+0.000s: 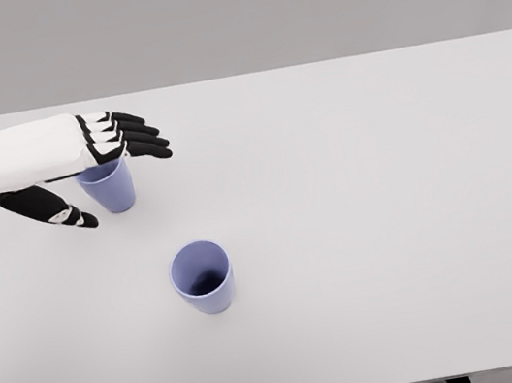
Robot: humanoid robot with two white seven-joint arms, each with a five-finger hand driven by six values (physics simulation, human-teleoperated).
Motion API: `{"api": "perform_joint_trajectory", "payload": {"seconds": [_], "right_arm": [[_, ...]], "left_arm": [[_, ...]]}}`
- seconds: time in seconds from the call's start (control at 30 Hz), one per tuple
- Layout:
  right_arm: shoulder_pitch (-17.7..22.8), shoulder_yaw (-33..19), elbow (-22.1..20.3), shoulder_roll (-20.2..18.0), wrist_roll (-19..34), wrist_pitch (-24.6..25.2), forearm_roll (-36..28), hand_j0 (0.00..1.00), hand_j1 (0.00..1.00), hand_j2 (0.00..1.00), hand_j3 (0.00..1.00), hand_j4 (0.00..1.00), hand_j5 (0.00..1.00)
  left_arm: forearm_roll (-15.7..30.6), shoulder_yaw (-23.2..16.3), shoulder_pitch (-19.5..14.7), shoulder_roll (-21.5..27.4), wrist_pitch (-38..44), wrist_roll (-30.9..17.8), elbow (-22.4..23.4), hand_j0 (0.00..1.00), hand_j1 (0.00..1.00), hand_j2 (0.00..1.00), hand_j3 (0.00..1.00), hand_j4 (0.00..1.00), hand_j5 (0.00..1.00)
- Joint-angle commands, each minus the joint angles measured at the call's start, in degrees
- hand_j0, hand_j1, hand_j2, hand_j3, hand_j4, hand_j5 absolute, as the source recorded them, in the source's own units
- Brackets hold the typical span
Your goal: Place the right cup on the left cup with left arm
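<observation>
On the white bench (390, 228), two blue cups are seen: the right cup (203, 277) near centre, the left cup (108, 185) at its ten o'clock. Above the latter, the left hand (85, 166) is spread wide, holding nothing. The right cup is judged light, rigid and smooth; its side wall should be gripped.

We find two obstacles on the table (390, 228): the left cup (110, 186) toward the far left, and the right cup (203, 277) nearer the front, left of centre. Both stand upright with mouths unobstructed from the right. The left hand (84, 161) overhangs the left cup, fingers extended above its rim, thumb down on its left side, so we rate access there blocked from above and left. Bare surface separates the cups. The right half lies unobstructed.
</observation>
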Motion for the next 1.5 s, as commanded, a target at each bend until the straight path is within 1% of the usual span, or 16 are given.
{"api": "perform_joint_trajectory", "payload": {"seconds": [0.0, 0.03, 0.17, 0.23, 0.33, 0.47, 0.5, 0.67, 0.77, 0.83, 0.9, 0.97, 1.0, 1.07, 1.27, 1.47], "right_arm": [[0.09, 0.19, 0.17, 0.0, 0.09, 0.07, 0.0, 1.0, 1.0, 1.0, 1.0, 1.0, 1.0], [0.44, 0.01, 0.34, 0.0, -0.09, 0.07, -0.17, 1.0, 1.0, 1.0, 1.0, 1.0, 1.0], [0.26, 0.1, 0.17, 0.0, 0.0, 0.07, -0.09, 1.0, 1.0, 1.0, 1.0, 1.0, 1.0], [0.26, -0.16, 0.34, 0.0, 0.0, 0.07, -0.09, 1.0, 1.0, 1.0, 1.0, 1.0, 1.0], [0.26, 0.01, 0.26, 0.0, 0.0, 0.07, -0.09, 1.0, 1.0, 1.0, 1.0, 1.0, 1.0], [0.26, -0.16, 0.26, 0.0, 0.0, 0.07, -0.09, 1.0, 1.0, 1.0, 1.0, 1.0, 1.0], [0.26, 0.01, 0.26, 0.0, 0.0, 0.07, -0.09, 1.0, 1.0, 1.0, 1.0, 1.0, 1.0], [0.26, 0.1, 0.26, 0.0, 0.0, 0.07, -0.09, 1.0, 1.0, 1.0, 1.0, 1.0, 1.0], [0.26, 0.01, 0.26, 0.0, 0.0, 0.07, -0.09, 1.0, 1.0, 1.0, 1.0, 1.0, 1.0], [0.26, 0.01, 0.26, 0.0, 0.0, 0.07, -0.09, 1.0, 1.0, 1.0, 1.0, 1.0, 1.0], [0.26, 0.01, 0.26, 0.0, 0.0, 0.07, -0.09, 1.0, 1.0, 1.0, 1.0, 1.0, 1.0], [0.26, 0.01, 0.26, 0.0, 0.0, 0.07, -0.09, 1.0, 1.0, 1.0, 1.0, 1.0, 1.0], [0.26, 0.01, 0.26, 0.0, 0.0, 0.07, -0.09, 1.0, 1.0, 1.0, 1.0, 1.0, 1.0], [0.26, 0.01, 0.26, 0.0, 0.0, 0.07, -0.09, 1.0, 1.0, 1.0, 1.0, 1.0, 1.0], [0.26, 0.01, 0.26, 0.0, 0.0, 0.07, -0.09, 1.0, 1.0, 1.0, 1.0, 1.0, 1.0], [0.26, 0.01, 0.26, 0.0, 0.0, 0.07, -0.09, 1.0, 1.0, 1.0, 1.0, 1.0, 1.0]], "left_arm": [[0.45, -0.1, 0.0, 0.0, 0.16, 0.03, -0.03, 1.0, 1.0, 1.0, 1.0, 1.0, 1.0], [0.36, -1.07, 0.0, 0.0, 0.16, 0.03, -0.03, 1.0, 1.0, 1.0, 1.0, 1.0, 1.0], [0.36, -1.33, 0.0, -1.22, 0.16, 0.03, -0.03, 1.0, 1.0, 1.0, 1.0, 1.0, 1.0], [-1.39, -5.72, -0.17, -2.11, 0.16, 0.03, -0.03, 1.0, 1.0, 1.0, 1.0, 1.0, 1.0], [-3.15, -6.08, -0.26, -3.6, 0.16, 0.03, -0.03, 1.0, 1.0, 1.0, 1.0, 1.0, 1.0], [-3.15, -7.22, 0.0, -2.9, 0.16, 0.03, -0.03, 1.0, 1.0, 1.0, 1.0, 1.0, 1.0], [-3.24, -7.4, 0.0, -1.23, 0.16, 0.03, -0.03, 1.0, 1.0, 1.0, 1.0, 1.0, 1.0], [-3.33, -7.31, 0.44, -0.7, 0.16, 0.03, -0.03, 1.0, 1.0, 1.0, 1.0, 1.0, 1.0], [-2.89, -7.4, -1.41, 2.9, 0.16, 0.03, 0.06, 1.0, 1.0, 1.0, 1.0, 1.0, 1.0], [-2.98, -8.98, -2.37, 3.61, 0.16, 3.47, -0.03, 1.0, 1.0, 1.0, 1.0, 1.0, 1.0], [-2.98, -11.62, -2.64, 3.26, 0.16, 3.47, -0.03, 1.0, 1.0, 1.0, 1.0, 1.0, 1.0], [-3.07, -12.49, -3.16, 1.41, 0.16, 3.39, -0.03, 1.0, 1.0, 1.0, 1.0, 1.0, 1.0], [-3.33, -14.86, -4.13, -0.78, 0.16, 3.47, -0.03, 1.0, 1.0, 1.0, 1.0, 1.0, 1.0], [-4.82, -19.35, -5.97, -1.58, 0.16, 3.74, -0.03, 1.0, 1.0, 1.0, 1.0, 1.0, 1.0], [-11.5, -20.23, -5.98, -2.81, 0.16, 4.09, -0.03, 1.0, 1.0, 1.0, 1.0, 1.0, 1.0], [-11.68, -20.23, -5.98, -4.48, 0.16, 4.09, -0.03, 1.0, 1.0, 1.0, 1.0, 1.0, 1.0]]}}
